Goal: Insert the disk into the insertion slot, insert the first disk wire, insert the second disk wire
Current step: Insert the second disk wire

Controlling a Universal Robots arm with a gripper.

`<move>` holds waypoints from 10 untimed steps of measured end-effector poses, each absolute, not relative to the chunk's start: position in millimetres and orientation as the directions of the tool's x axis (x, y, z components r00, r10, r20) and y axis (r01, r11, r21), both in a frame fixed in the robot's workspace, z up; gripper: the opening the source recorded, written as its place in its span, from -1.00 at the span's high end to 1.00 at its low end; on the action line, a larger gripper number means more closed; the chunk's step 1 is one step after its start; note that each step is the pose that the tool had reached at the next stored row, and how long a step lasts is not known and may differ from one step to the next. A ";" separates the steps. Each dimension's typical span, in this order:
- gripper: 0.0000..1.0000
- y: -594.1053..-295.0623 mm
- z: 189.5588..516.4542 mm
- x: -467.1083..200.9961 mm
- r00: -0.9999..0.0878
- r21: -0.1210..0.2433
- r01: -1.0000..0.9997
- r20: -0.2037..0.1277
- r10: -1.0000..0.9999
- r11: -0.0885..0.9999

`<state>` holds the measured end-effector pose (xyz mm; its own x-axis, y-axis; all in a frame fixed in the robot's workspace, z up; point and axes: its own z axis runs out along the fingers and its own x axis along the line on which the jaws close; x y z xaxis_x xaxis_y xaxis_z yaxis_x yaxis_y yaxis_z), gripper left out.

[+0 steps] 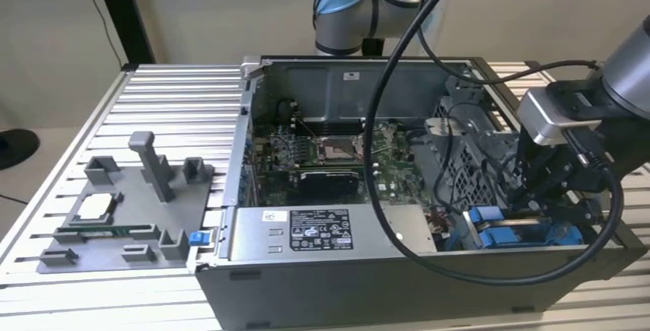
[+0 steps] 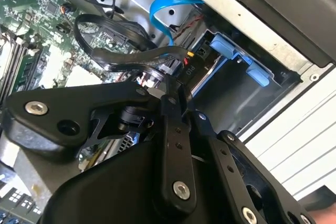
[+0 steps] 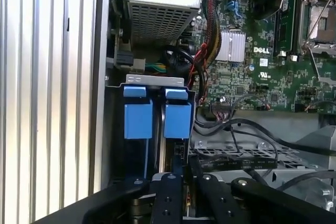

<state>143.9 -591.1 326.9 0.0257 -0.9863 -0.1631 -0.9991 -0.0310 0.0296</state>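
While the computer case (image 1: 336, 270) lies open on the slatted table (image 1: 152, 118), the exterior view has the gripper (image 1: 535, 194) low in the case's corner on the exterior view's right, just above the blue carrier frame of the disk (image 1: 523, 236). The grey power-supply box (image 1: 325, 232) sits well apart, towards the exterior view's left. It carries a black-and-white label, and a small white sticker sits on the case's back wall. I leave the print on both unread.

Seen in the second wrist view, the gripper (image 2: 170, 98) has its jaws drawn together, and I judge them clamped on a black plug (image 2: 157, 72) with a black wire trailing from it. The disk (image 2: 212, 69) is already seated in the insertion slot (image 2: 252, 98), and its near end lies straight ahead of the fingertips, just beside the plug. A blue ribbon cable (image 2: 163, 9) loops above. A short marking shows on the connector at the disk's end.

Looking to the first wrist view, two blue carrier ends stand side by side, and the gripper (image 3: 178, 179) lines up with the disk (image 3: 177, 120). Its long axis runs along the bay, in line with the jaws. The green motherboard (image 3: 262, 66) beyond bears a white logo.
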 end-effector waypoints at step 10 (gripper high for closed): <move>-1.00 -591.6 359.1 143.9 0.024 0.030 -0.999 -0.167 -0.986 -0.030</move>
<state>143.9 -591.6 359.1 0.0242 -0.9856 -0.1673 -0.9991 -0.0295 0.0296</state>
